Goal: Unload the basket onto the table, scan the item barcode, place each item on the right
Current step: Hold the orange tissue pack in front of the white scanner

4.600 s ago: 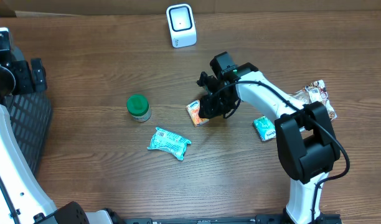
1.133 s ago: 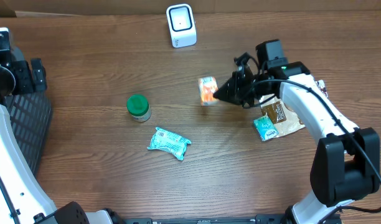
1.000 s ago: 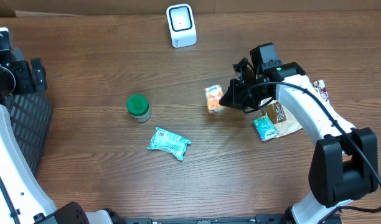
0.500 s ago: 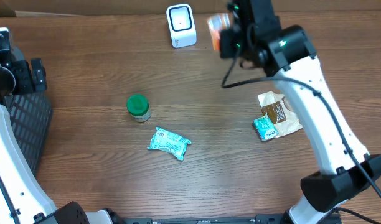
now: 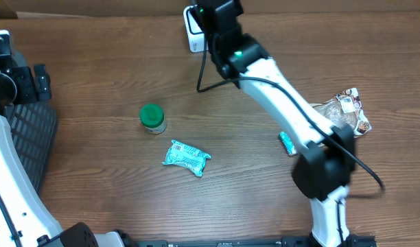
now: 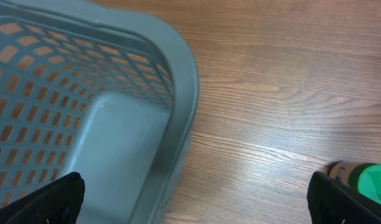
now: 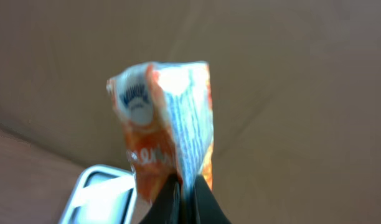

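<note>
The item, an orange and white snack packet (image 7: 159, 124), stands upright in the right wrist view, pinched at its lower edge by my right gripper (image 7: 185, 200), which is shut on it. The white scanner (image 7: 98, 196) lies just below and left of the packet. From overhead, my right arm reaches to the table's far edge, its gripper (image 5: 214, 15) covering most of the scanner (image 5: 190, 33) and hiding the packet. The barcode is out of view on the blurred packet. My left gripper (image 6: 197, 210) is open, hovering over the basket's rim.
A grey mesh basket (image 6: 178, 81) sits at the far left. A green-lidded jar (image 5: 152, 118) and a teal packet (image 5: 186, 156) lie mid-table. A second teal packet (image 5: 285, 142) and a crinkled clear bag (image 5: 344, 110) lie on the right.
My right arm has lifted the orange packet from mid-table and carried it up and left to the scanner at the far edge. The left arm has not moved.
</note>
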Motion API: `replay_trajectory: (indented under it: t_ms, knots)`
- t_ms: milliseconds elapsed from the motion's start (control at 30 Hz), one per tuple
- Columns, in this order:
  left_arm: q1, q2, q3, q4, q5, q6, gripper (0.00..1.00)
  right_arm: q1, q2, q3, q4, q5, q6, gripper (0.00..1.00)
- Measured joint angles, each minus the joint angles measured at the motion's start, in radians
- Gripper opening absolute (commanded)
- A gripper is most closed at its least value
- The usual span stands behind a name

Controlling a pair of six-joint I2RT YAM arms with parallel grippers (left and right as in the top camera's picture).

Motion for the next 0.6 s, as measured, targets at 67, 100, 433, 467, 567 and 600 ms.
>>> replay_trajectory:
  t_ms: [67,100,433,467,567,600]
  knots:
    - [0.0,0.0,0.0,-0.001,0.0,0.0,1.0,-0.005,0.073,-0.002,0.079,0.004,-0.092,0.04]
    - [0.0,0.0,0.0,-0.001,0.0,0.0,1.0,-0.007,0.114,-0.002,0.118,0.003,-0.137,0.04]
    - [0.0,0.0,0.0,-0.001,0.0,0.0,1.0,-0.022,0.323,-0.004,0.259,0.0,-0.414,0.04]
    - [0.0,0.0,0.0,-0.002,0.0,0.0,1.0,-0.023,0.332,-0.004,0.259,0.0,-0.428,0.04]
    - [0.0,0.0,0.0,-0.002,0.0,0.0,1.0,-0.024,0.345,-0.004,0.261,0.0,-0.46,0.04]
    - [0.0,0.0,0.0,-0.001,0.0,0.0,1.0,-0.024,0.346,-0.004,0.262,0.0,-0.467,0.04]
